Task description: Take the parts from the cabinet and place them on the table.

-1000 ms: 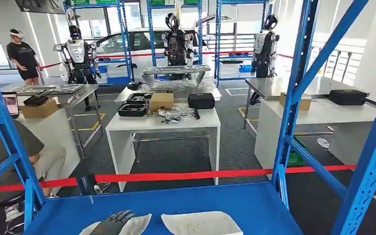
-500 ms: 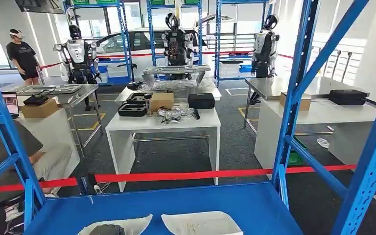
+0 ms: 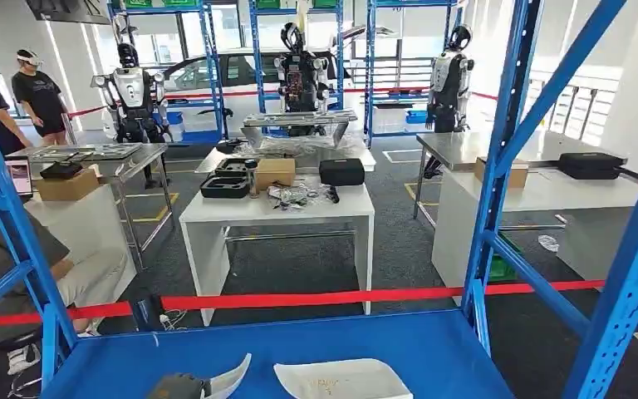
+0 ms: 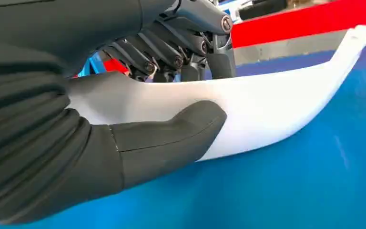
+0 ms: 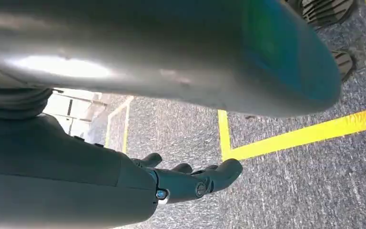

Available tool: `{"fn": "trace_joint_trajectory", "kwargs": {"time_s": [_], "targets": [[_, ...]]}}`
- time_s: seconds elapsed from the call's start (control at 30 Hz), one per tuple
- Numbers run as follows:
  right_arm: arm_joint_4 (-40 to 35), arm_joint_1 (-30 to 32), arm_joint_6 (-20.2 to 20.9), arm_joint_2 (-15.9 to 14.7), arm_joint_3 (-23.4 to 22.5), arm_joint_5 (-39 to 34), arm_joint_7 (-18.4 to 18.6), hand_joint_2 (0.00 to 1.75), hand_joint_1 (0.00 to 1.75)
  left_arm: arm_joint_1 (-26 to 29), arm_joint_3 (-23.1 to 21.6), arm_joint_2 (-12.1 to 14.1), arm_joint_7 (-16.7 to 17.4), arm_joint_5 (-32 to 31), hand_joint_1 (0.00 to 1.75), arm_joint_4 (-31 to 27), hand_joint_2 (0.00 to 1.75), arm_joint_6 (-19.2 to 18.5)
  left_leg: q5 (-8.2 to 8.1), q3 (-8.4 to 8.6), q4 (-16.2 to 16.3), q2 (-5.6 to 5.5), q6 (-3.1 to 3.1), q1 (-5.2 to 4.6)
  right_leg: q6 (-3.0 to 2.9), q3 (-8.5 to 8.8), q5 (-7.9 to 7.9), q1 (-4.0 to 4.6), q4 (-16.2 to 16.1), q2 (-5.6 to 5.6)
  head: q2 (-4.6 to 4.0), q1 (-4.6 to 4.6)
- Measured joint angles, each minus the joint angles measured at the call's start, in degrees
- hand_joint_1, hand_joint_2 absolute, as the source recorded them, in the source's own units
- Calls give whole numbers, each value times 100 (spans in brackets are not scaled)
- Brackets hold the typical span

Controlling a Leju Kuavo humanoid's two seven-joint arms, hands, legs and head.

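Note:
Two white curved shell parts lie on the blue cabinet shelf [image 3: 399,341] at the near edge. My left hand [image 3: 176,387] grips the left part [image 3: 233,374], which stands tilted up on its edge. In the left wrist view the thumb [image 4: 171,138] presses the part's [image 4: 276,105] near face and the dark fingers [image 4: 171,47] wrap over its far rim. The other part [image 3: 341,381] lies flat to the right, untouched. My right hand [image 5: 190,179] hangs over grey carpet with a yellow line, fingers loosely apart and holding nothing.
Blue rack uprights [image 3: 498,166] and diagonal braces frame the shelf on both sides. Behind it runs a red tape barrier [image 3: 299,299], then a white table [image 3: 278,212] with boxes and cases. A person [image 3: 17,266] sits at the left, close to the rack.
My left hand drew back toward the shelf's near edge and closed on the left part, which now stands tilted up instead of lying flat. A second person has appeared at the far left.

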Motion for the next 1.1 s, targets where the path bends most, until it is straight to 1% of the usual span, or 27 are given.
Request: {"fn": "trace_joint_trajectory", "kwargs": {"time_s": [0.13, 0.2, 0.23, 0.3, 0.33, 0.4, 0.43, 0.47, 0.5, 0.53, 0.57, 0.63, 0.67, 0.73, 0.8, 0.97, 1.03, 1.07, 1.1], "targets": [[0, -2, 2, 0, -9, 28, 0, 0, 0, 29, 0, -26, 9, -44, 175, -29, 175, 296, 0, 0, 0, 0, 1, 0, 0, 1, 0, -1, -2, 0, 0, 0], [0, 1, 15, 0, -9, 46, 0, 0, 0, 107, 2, -26, -104, 86, 175, -98, 175, 718, -1, 0, 0, 1, 1, -1, 0, 0, 0, -1, -3, 1, 0, 0], [0, 0, 15, 0, -9, 63, 0, 0, 0, 159, 18, -31, -206, 215, 175, -136, 175, 900, -1, 0, 0, 0, 1, -1, 0, 0, 0, -1, -3, 1, 0, 2], [0, 0, 15, -2, -9, 76, 0, 0, 0, 275, 175, -46, -494, 685, 175, -254, 175, 1216, -3, -1, 0, 0, 4, -1, 2, 1, -1, -1, -4, 1, 0, 2], [0, 0, 15, -2, -9, 83, 0, 0, 0, 337, 292, -61, -615, 956, 175, -310, 175, 1298, -3, -1, 0, 0, 4, -1, 5, 1, -3, -1, -4, 1, 0, 0], [0, 1, 11, -2, -9, 94, 0, 0, 0, 476, 595, -105, -837, 1419, 175, -481, 175, 1319, -5, -1, 0, 1, 6, -1, 5, 0, -3, -2, -5, 1, 0, 2], [0, 2, 7, -2, -9, 105, 0, 0, 0, 540, 753, -120, -986, 1781, 175, -595, 175, 1147, -5, -1, 0, 2, 6, -1, 5, 0, -3, -2, -5, 2, 0, 0], [0, 3, 0, -2, -9, 118, 0, 0, 0, 653, 930, -151, -1172, 2312, 175, -830, 175, 801, -6, 0, 1, 5, 6, -3, 5, -1, -3, -4, -5, 6, 0, 0], [0, 13, -4, -2, -11, 127, 0, 0, 0, 805, 1198, -149, -1459, 2976, 175, -1214, 175, 383, -8, 0, 1, 4, 6, -4, 5, -1, -3, -5, -5, 6, 0, 0], [0, 22, -9, -4, -15, 131, 2, 0, 0, 913, 1428, -157, -1635, 3394, 175, -1490, 175, 120, -10, -1, 1, 1, 7, -3, 8, 0, -5, -4, -6, 6, 0, 0], [0, 23, -15, -7, -20, 133, 2, 0, 0, 1016, 1618, -192, -1700, 3708, 175, -1739, 175, -103, -10, -1, 1, -2, 7, -3, 13, 2, -9, -4, -6, 4, 0, 2], [0, 18, -20, -9, -31, 133, -2, 0, 0, 1291, 1889, -197, -1670, 4309, 175, -2393, 175, -497, -15, -1, 1, 3, 9, -3, 13, 0, -9, -4, -6, 6, 0, 2], [0, 22, -22, -9, -50, 133, 0, 0, 0, 1439, 2017, -201, -1637, 4790, 175, -2820, 175, -861, -16, -1, 2, 4, 9, -4, 13, 0, -9, -4, -7, 8, 0, 2], [0, 29, -37, -7, -87, 127, 0, 0, 0, 1701, 2217, -225, -1527, 5562, 175, -3512, 175, -1393, -20, -3, 3, 4, 14, -4, 14, 0, -10, -4, -9, 7, 0, 4], [0, 31, -37, -7, -118, 118, 0, 0, 0, 1887, 2356, -232, -1440, 6083, 175, -4055, 175, -1755, -22, -2, 2, 4, 12, -3, 14, 3, -11, -4, -11, 7, 0, 4], [0, 31, -37, -7, -118, 118, 0, 0, 0, 1887, 2356, -232, -1440, 6083, 175, -4055, 175, -1755, -22, -2, 2, 4, 12, -3, 14, 3, -11, -4, -11, 7, 0, 4], [0, 31, -39, -9, -122, 118, 0, 0, 0, 1917, 2380, -234, -1436, 6190, 175, -4166, 175, -1836, -23, -3, 2, 4, 12, -3, 17, 4, -13, -4, -12, 7, 0, 6], [0, 29, -39, -9, -133, 118, 0, 0, 0, 2042, 2439, -238, -1401, 6385, 175, -4432, 175, -1998, -25, -2, 2, 4, 12, -4, 20, 4, -15, -4, -13, 7, 0, 4], [0, 32, -70, -7, -160, 116, 2, 0, 0, 2305, 2527, -245, -1329, 6978, 175, -5181, 175, -2549, -43, -5, 19, -1, 32, -23, 29, 14, -18, -10, -28, 5, 0, 7]]}}
